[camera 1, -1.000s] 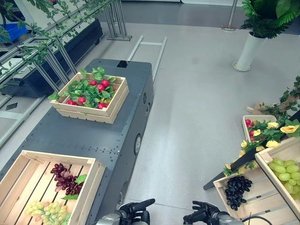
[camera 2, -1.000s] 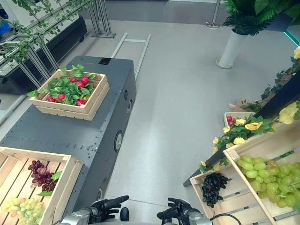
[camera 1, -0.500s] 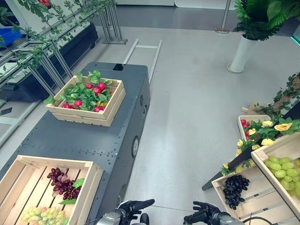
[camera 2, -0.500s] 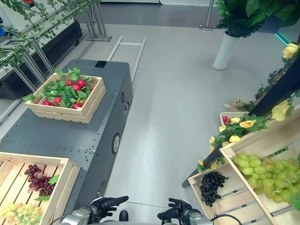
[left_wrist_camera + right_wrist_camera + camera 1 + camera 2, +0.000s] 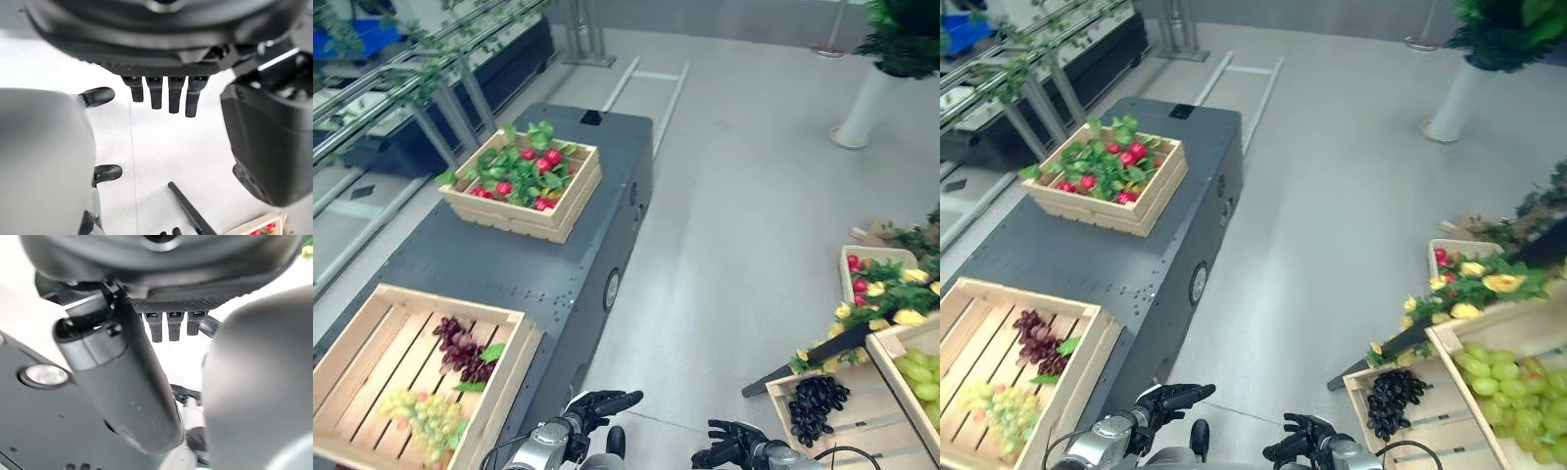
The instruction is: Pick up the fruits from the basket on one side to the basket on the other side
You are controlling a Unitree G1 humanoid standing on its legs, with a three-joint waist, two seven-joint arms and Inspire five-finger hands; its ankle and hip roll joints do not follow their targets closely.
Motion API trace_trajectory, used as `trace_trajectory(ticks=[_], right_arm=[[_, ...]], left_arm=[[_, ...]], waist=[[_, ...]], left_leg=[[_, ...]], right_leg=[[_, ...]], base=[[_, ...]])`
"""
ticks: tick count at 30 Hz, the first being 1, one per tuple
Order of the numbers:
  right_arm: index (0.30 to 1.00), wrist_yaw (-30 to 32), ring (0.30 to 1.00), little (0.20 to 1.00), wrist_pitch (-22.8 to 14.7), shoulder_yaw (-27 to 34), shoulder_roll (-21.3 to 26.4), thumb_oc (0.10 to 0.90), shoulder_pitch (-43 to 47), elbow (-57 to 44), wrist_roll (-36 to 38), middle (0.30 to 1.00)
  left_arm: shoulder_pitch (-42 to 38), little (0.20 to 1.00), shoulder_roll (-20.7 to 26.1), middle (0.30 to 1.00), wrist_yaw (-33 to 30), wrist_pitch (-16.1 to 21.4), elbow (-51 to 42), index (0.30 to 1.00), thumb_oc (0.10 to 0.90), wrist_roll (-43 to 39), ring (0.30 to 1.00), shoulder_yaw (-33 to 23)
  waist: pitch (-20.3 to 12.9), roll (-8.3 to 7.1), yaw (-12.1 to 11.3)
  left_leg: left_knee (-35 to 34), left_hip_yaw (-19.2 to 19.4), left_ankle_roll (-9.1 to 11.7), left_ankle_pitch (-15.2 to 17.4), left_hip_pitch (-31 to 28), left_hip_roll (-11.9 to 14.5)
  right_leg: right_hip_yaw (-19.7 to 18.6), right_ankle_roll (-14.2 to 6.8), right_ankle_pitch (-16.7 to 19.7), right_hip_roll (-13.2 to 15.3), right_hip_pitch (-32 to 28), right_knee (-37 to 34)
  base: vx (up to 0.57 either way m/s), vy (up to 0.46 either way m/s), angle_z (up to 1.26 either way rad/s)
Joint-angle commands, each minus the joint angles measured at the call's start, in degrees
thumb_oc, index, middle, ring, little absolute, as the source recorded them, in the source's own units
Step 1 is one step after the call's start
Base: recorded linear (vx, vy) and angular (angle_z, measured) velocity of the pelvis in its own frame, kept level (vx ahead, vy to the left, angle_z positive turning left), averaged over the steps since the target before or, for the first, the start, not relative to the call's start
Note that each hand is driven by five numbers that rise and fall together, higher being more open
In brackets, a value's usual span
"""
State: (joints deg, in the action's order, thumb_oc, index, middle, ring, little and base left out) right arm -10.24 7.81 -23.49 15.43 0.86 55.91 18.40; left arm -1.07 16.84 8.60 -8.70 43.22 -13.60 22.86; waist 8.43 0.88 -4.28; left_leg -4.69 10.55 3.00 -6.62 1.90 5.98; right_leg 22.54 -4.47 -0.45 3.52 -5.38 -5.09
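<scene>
A bunch of dark purple grapes [image 5: 460,349] with a green leaf and a bunch of pale green grapes [image 5: 423,419] are seen lying on the slatted bottom of a shallow light wooden crate [image 5: 372,333] at the near left, which rests on the near end of a long dark grey riveted metal cabinet [image 5: 548,264]. At the far end of the same cabinet a second light wooden crate [image 5: 558,211] is set, holding small red fruits [image 5: 548,160] among green leaves. Across a stretch of pale grey floor [image 5: 744,215], at the near right, a low wooden crate [image 5: 847,416] with a bunch of black grapes [image 5: 817,401] is placed, and just beside it a raised wooden crate [image 5: 1449,338] of large green grapes [image 5: 1503,387]; a dark slanted bar [image 5: 808,357] trimmed with yellow flowers [image 5: 873,304] crosses beyond them, with a small box of red fruit [image 5: 860,279] behind. A white tall planter [image 5: 867,106] with a green plant is seen at the far right, and metal railings [image 5: 450,93] wound with leafy vines at the far left. The left hand [image 5: 597,406] is held low over the floor at the near edge, fingers stretched out straight and holding nothing; the right hand [image 5: 729,446] is beside it, fingers loosely spread and likewise empty.
</scene>
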Motion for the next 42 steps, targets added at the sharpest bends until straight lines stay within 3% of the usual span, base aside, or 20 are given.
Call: trace_trajectory(ticks=[1,3,5,7,10,19,25,29,31,32,34,37,42], right_arm=[[0.9,0.1,0.9,0.9,-1.8,-0.4,0.9,0.8,3.3,-1.0,2.7,0.9],[0.9,-0.4,0.9,0.9,-1.9,-0.3,1.5,0.8,3.7,-0.4,2.1,0.9],[0.9,-0.6,0.9,0.9,-2.1,0.0,1.9,0.8,3.1,-0.2,2.1,0.9],[0.9,-0.5,0.9,0.9,-2.6,0.8,1.9,0.8,2.0,0.2,2.0,0.9],[0.9,0.1,0.9,0.9,-3.2,1.3,1.4,0.8,1.5,1.0,1.7,0.9],[0.9,1.1,0.9,0.9,-2.5,1.6,0.6,0.8,0.6,-0.5,0.8,0.9],[0.9,3.5,0.9,0.9,-2.0,2.6,0.3,0.8,0.0,-3.6,3.0,0.9],[0.9,4.2,0.9,0.9,-2.9,3.8,0.4,0.8,-0.2,-4.0,3.3,0.9],[0.9,4.6,0.9,0.9,-3.9,5.1,0.6,0.8,-0.6,-4.3,4.5,0.9],[0.9,4.6,0.9,0.9,-3.9,5.1,0.6,0.8,-0.6,-4.3,4.5,0.9],[0.9,4.3,0.9,0.9,-5.3,6.5,0.4,0.8,-1.0,-3.8,5.7,0.9],[0.9,3.6,0.9,0.9,-6.4,6.8,-0.2,0.8,-1.6,-3.7,6.5,0.9],[0.9,3.7,0.9,0.9,-6.5,7.5,-1.0,0.8,-1.7,-2.2,9.0,0.9]], left_arm=[[-5.3,0.9,1.5,0.9,3.5,2.4,-4.0,0.9,0.8,2.8,0.9,2.6],[-4.7,0.9,1.8,0.9,3.5,3.8,-4.7,0.9,0.8,2.1,0.9,2.6],[-4.1,0.9,2.0,0.9,3.7,4.6,-5.4,0.9,0.8,2.5,0.9,2.3],[-4.5,0.9,2.3,0.9,4.1,5.6,-6.4,0.9,0.8,3.0,0.9,3.1],[-5.8,0.9,2.5,0.9,3.9,6.4,-7.3,0.9,0.8,3.1,0.9,4.7],[-6.3,0.9,4.9,0.9,1.3,7.8,-13.0,0.9,0.8,2.4,0.9,4.7],[-7.1,0.9,6.9,0.9,0.5,9.8,-18.2,0.9,0.8,2.7,0.9,3.2],[-7.2,0.9,8.3,0.9,-0.3,11.3,-21.6,0.9,0.8,2.6,0.9,2.4],[-7.4,0.9,9.3,0.9,0.0,11.5,-24.9,0.9,0.8,2.0,0.9,1.9],[-7.4,0.9,9.3,0.9,0.0,11.5,-25.0,0.9,0.8,2.0,0.9,1.9],[-7.9,0.9,10.7,0.9,-0.4,12.2,-27.9,0.9,0.8,2.2,0.9,2.7],[-8.3,0.9,11.3,0.9,-1.4,12.3,-30.6,0.9,0.8,2.0,0.9,2.6],[-8.5,0.9,11.4,0.9,-0.8,15.2,-31.9,0.9,0.8,1.5,0.9,2.1]], waist=[[1.7,-3.31,-1.1],[2.0,-3.6,-1.6],[1.4,-3.34,-1.3],[0.3,-2.52,0.2],[-0.1,-1.69,1.4],[-1.5,-1.18,-0.5],[-0.8,-1.01,-1.8],[1.0,-0.83,-1.7],[2.0,-0.85,-0.9],[2.0,-0.85,-0.9],[2.2,-1.43,0.5],[2.1,-2.91,0.9],[1.9,-4.22,1.6]], left_leg=[[6.3,6.1,3.7,3.2,-0.9,1.4],[8.2,4.4,3.3,4.2,-1.1,0.8],[6.7,5.7,3.6,3.5,-2.2,1.6],[2.0,12.1,4.4,1.6,-4.9,3.6],[0.0,16.9,4.7,1.0,-5.9,4.1],[-0.3,12.5,1.2,4.6,-6.5,-1.0],[-0.3,11.0,-1.3,6.8,-7.3,-4.0],[-0.3,8.9,-3.3,7.9,-7.8,-5.7],[-0.3,5.7,-4.2,8.4,-7.9,-6.5],[-0.3,5.7,-4.2,8.4,-7.9,-6.5],[-0.3,1.6,-4.6,7.7,-6.8,-7.1],[-0.3,-0.8,-4.9,8.4,-6.4,-7.8],[-0.1,-4.1,-5.5,9.5,-6.3,-7.8]], right_leg=[[1.1,-0.4,2.1,1.5,1.4,0.1],[1.4,-0.6,2.7,2.2,1.7,0.3],[2.1,-0.7,2.7,2.4,1.5,0.2],[4.8,-0.8,2.3,2.7,0.7,0.1],[7.9,-1.1,2.3,3.3,-0.1,0.4],[8.6,-4.2,3.2,6.7,-0.8,1.5],[9.6,-5.8,5.2,11.8,1.7,9.1],[6.8,-7.4,8.4,15.4,5.5,18.8],[2.0,-7.5,8.1,14.4,7.8,22.1],[2.1,-7.4,8.1,14.4,7.8,22.1],[-3.6,-6.3,7.8,9.9,8.7,16.7],[-7.8,-7.4,10.6,8.9,8.5,8.5],[-13.8,-8.2,14.0,8.5,9.5,3.5]], base=[[-0.07,0.048,0.76],[-0.06,0.102,0.71],[-0.03,0.15,0.24],[-0.01,0.21,0.38],[-0.03,0.23,0.65],[0.01,0.285,0.56],[0.02,0.257,0.28],[0.01,0.209,0.25],[0.0,0.111,0.29],[0.01,0.008,0.36],[-0.02,-0.077,0.53],[0.03,-0.14,0.95],[0.12,-0.218,0.69]])
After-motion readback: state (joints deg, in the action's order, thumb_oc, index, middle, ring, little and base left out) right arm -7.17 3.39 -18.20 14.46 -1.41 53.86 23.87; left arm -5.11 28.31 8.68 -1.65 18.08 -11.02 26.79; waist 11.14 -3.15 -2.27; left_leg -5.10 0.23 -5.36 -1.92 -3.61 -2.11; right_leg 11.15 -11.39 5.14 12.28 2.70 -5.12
